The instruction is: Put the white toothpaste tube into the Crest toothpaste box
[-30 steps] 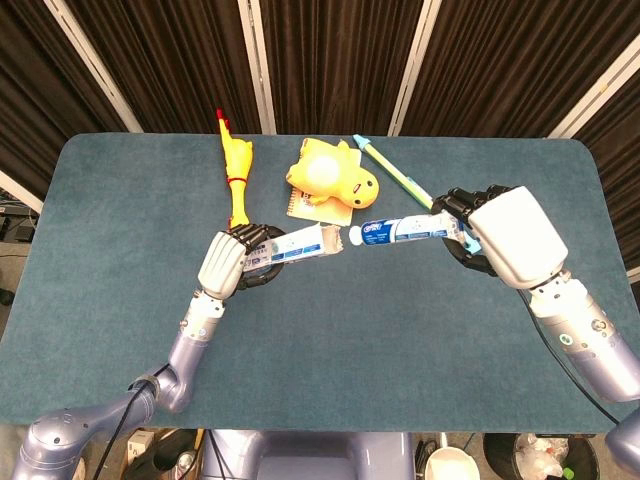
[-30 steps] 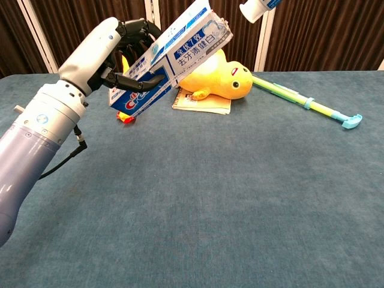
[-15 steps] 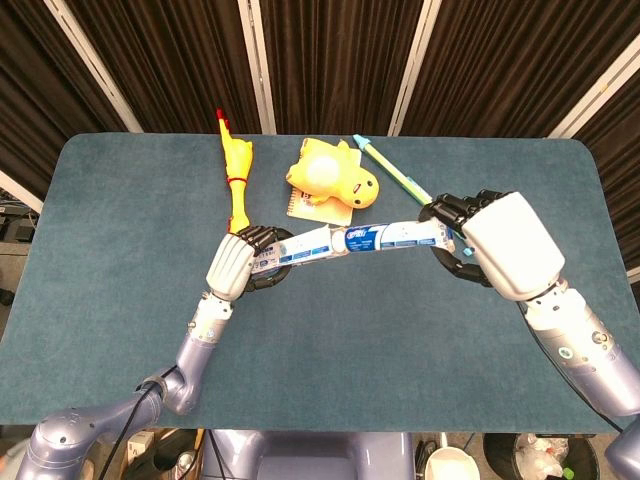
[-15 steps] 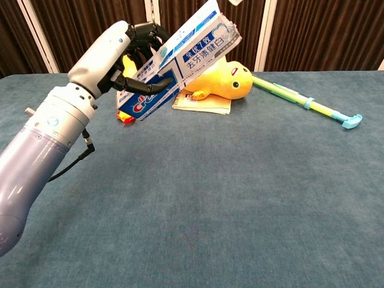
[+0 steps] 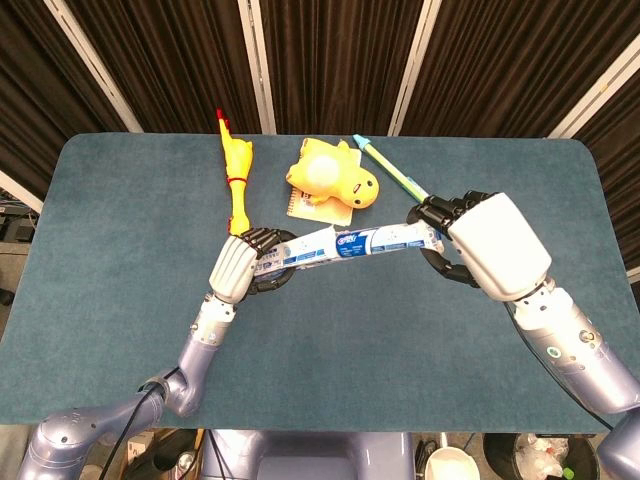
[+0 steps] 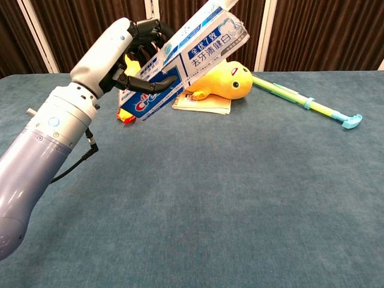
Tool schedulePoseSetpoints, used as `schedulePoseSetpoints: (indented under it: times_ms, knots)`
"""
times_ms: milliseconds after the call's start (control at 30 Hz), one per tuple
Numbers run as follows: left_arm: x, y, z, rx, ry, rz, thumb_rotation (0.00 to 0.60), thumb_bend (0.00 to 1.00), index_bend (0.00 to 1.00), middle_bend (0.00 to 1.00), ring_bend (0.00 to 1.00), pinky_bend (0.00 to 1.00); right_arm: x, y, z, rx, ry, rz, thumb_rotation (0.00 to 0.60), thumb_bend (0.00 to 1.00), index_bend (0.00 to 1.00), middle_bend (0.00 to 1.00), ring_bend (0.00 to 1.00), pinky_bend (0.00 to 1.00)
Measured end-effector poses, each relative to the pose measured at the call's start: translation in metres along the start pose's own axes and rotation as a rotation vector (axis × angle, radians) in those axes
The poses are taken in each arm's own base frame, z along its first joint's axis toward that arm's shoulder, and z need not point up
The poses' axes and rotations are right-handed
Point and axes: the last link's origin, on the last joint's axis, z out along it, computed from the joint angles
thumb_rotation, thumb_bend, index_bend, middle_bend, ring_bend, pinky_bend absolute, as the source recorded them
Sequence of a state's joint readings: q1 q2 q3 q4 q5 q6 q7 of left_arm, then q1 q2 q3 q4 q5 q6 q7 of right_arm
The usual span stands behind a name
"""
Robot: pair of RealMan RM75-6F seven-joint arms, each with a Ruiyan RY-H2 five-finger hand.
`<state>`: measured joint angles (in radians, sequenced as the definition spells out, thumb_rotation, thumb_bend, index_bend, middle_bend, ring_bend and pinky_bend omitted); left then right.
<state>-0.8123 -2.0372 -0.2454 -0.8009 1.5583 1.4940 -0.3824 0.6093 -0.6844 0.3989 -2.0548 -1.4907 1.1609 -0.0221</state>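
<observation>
My left hand (image 5: 240, 266) (image 6: 129, 48) grips the blue-and-white Crest toothpaste box (image 5: 300, 250) (image 6: 186, 57) and holds it above the table, its open end tilted up toward the right. My right hand (image 5: 470, 245) holds the white toothpaste tube (image 5: 385, 239) by its tail end. The tube's front end sits inside the box's open mouth, so tube and box form one line between the two hands in the head view. In the chest view most of the tube and my right hand are out of frame.
A yellow plush duck (image 5: 330, 175) (image 6: 222, 81) lies on a small notebook (image 5: 305, 208) (image 6: 201, 103) at the back. A rubber chicken (image 5: 236, 180) lies to its left and a green-blue stick (image 5: 390, 172) (image 6: 306, 102) to its right. Blue-green cloth (image 5: 330, 340) covers the table.
My right hand has moved left, pushing the tube from a gap beside the box's mouth into the box. My left hand with the box shifted slightly right.
</observation>
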Motion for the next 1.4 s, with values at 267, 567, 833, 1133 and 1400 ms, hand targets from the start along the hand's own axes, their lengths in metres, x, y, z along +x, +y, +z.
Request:
schedulePoseSetpoints:
  times_ms: [267, 567, 833, 1133, 1400]
  knots:
    - [-0.001, 0.001, -0.003, -0.008, 0.0, -0.013, 0.6, 0.38, 0.33, 0.5, 0.46, 0.53, 0.002, 0.004, 0.003, -0.017, 0.018, -0.016, 0.6, 0.59, 0.87, 0.78, 0.68, 0.68]
    - [-0.001, 0.002, -0.001, -0.002, 0.013, -0.025, 0.6, 0.38, 0.33, 0.49, 0.46, 0.53, -0.001, 0.005, 0.0, -0.024, 0.007, -0.021, 0.6, 0.59, 0.87, 0.78, 0.68, 0.68]
    - [-0.002, 0.006, 0.0, -0.004, 0.018, -0.035, 0.6, 0.38, 0.32, 0.49, 0.46, 0.53, -0.005, -0.001, -0.001, -0.002, -0.005, -0.015, 0.6, 0.59, 0.87, 0.78, 0.68, 0.68]
    - [-0.005, 0.011, 0.001, -0.022, 0.024, -0.064, 0.6, 0.38, 0.32, 0.49, 0.45, 0.53, -0.006, -0.004, -0.002, -0.007, -0.02, 0.02, 0.6, 0.59, 0.87, 0.78, 0.68, 0.68]
    - [-0.007, 0.019, 0.006, -0.034, 0.03, -0.078, 0.6, 0.38, 0.32, 0.48, 0.45, 0.53, -0.013, -0.005, -0.003, -0.009, -0.042, 0.032, 0.6, 0.59, 0.87, 0.78, 0.68, 0.68]
